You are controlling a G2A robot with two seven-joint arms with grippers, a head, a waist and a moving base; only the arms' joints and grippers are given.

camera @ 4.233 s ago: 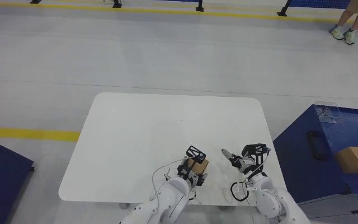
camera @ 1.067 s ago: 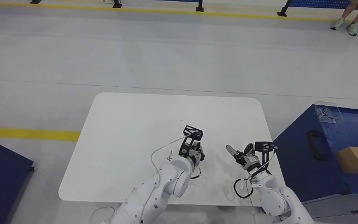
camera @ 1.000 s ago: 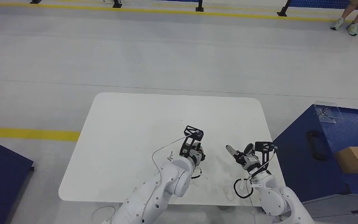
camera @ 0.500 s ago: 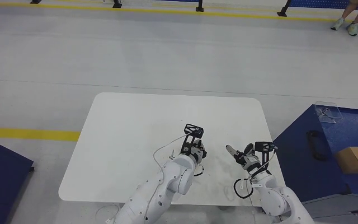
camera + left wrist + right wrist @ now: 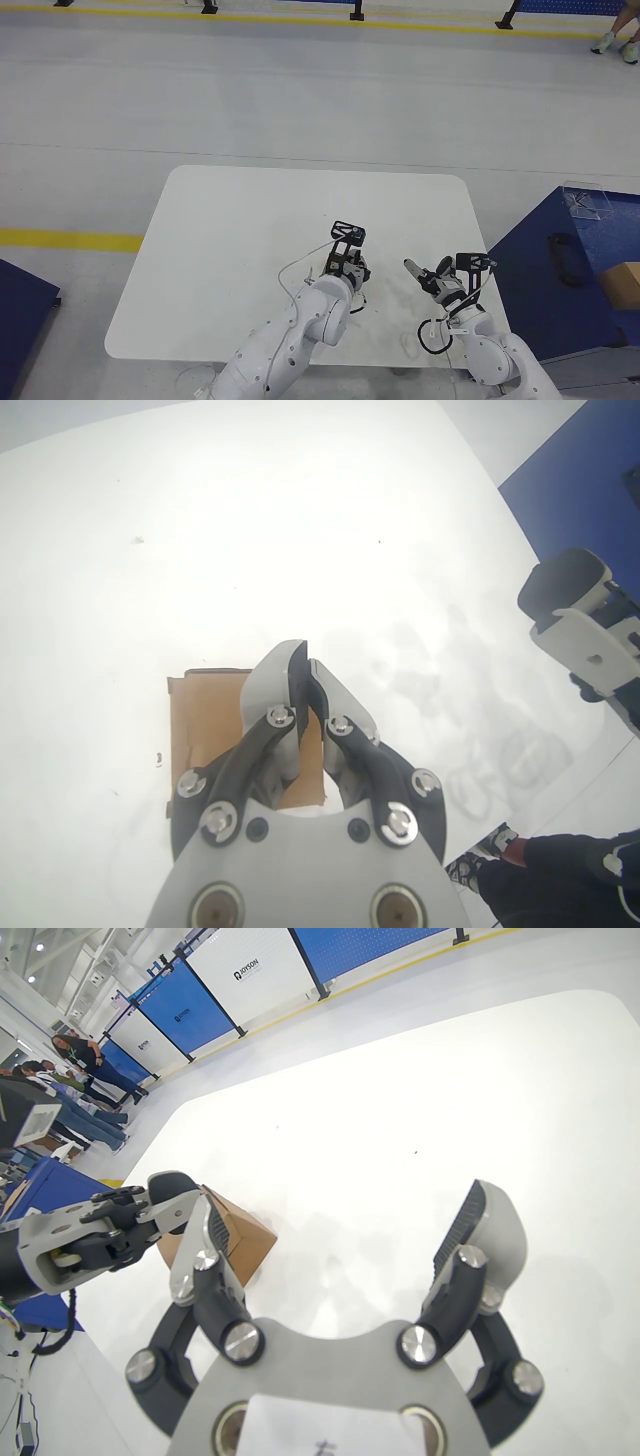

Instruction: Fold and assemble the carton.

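A small brown carton stands folded up on the white table, close to its near edge. My left gripper is shut right above it, its fingertips together past the carton's far edge, with nothing visible between the pads. From the right wrist view, the left gripper hangs above the carton. In the top view, the left gripper covers the carton. My right gripper is open and empty, hovering over bare table a short way to the side.
A blue cabinet stands just past the table's right edge. The table's near edge lies just behind both grippers. The rest of the tabletop is bare white surface.
Since 4.2 s ago the left arm has stretched forward over the carton, which showed beside it then. Within the last second the left gripper crept slightly farther. The right arm stayed put.
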